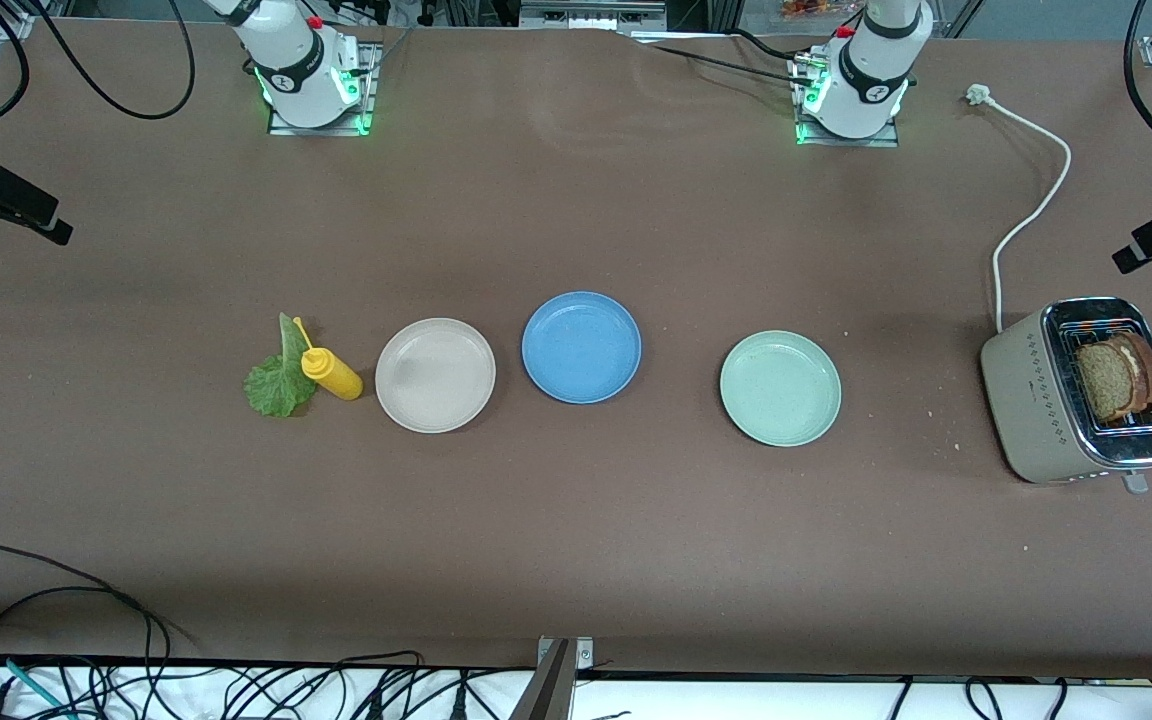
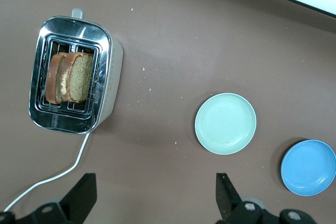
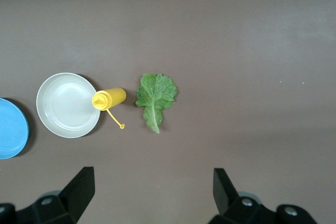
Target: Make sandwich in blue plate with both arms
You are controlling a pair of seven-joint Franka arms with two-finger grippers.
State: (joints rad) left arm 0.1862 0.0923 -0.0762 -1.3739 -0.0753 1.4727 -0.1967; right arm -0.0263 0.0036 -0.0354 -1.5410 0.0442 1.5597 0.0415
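Toaster (image 1: 1076,400) (no readable label) | bread (image 1: 1116,378) inside | blue plate (image 1: 581,347) bare

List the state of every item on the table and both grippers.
blue plate: empty
beige plate: empty
mint-green plate: empty
bread slices: standing in toaster
lettuce leaf: flat on table
yellow squeeze bottle: lying on its side
left gripper: open
right gripper: open

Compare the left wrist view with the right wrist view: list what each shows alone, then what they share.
Left wrist view only: the toaster with bread slices standing in its slots, its white cord, and the mint plate.
Right wrist view only: the lettuce leaf, the yellow bottle, and the beige plate.
Both: the blue plate, the brown table, and that arm's own open jaws.
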